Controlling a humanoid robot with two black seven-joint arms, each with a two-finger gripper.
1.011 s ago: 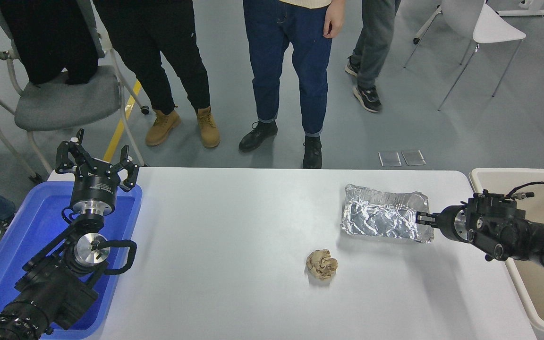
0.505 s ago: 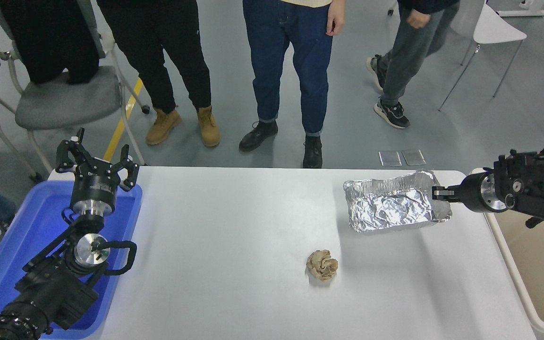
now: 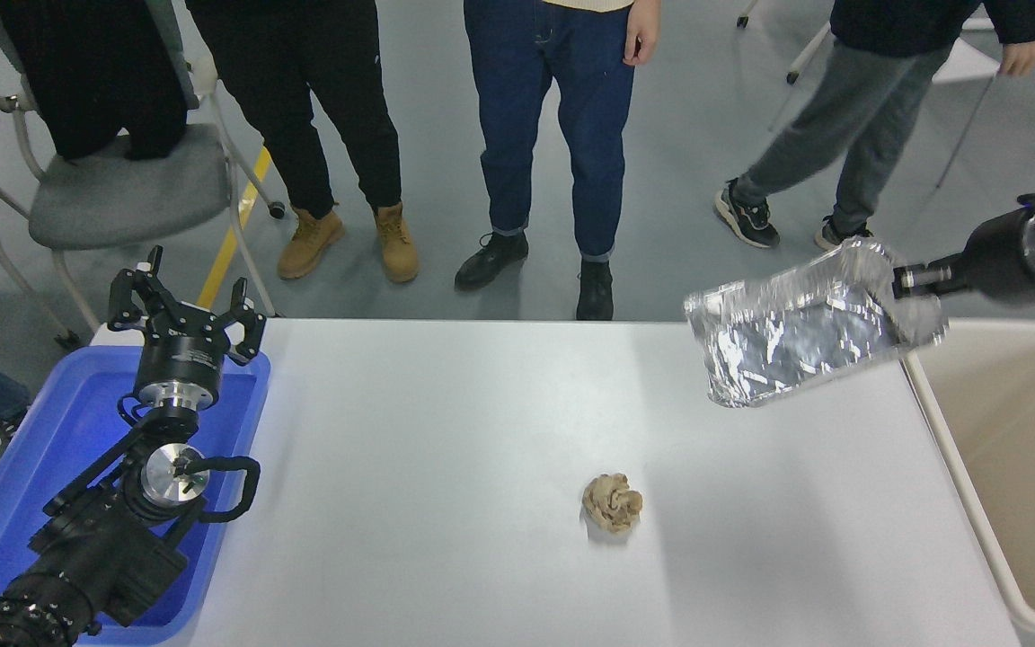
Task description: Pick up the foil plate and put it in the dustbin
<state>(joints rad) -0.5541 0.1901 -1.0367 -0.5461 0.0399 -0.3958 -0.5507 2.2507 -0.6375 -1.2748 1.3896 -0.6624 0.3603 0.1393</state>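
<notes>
The foil plate point(image 3: 796, 337), shiny and crinkled, hangs tilted in the air over the table's far right corner, its left end lowest. My right gripper point(image 3: 902, 280) is shut on the plate's right rim, its arm entering from the right edge. The beige dustbin point(image 3: 931, 422) stands just right of the table, below and to the right of the plate. My left gripper point(image 3: 183, 310) stays parked at the lower left over the blue tray, fingers spread open.
A crumpled tan paper ball point(image 3: 613, 503) lies on the white table point(image 3: 446, 449) near the middle. A blue tray point(image 3: 50, 449) sits at the left. Several people stand along the far side, and a grey chair point(image 3: 113, 189) is at the upper left.
My right gripper has lifted the foil plate off the table and carried it up and to the right, toward the dustbin. A person at the upper right walked further right.
</notes>
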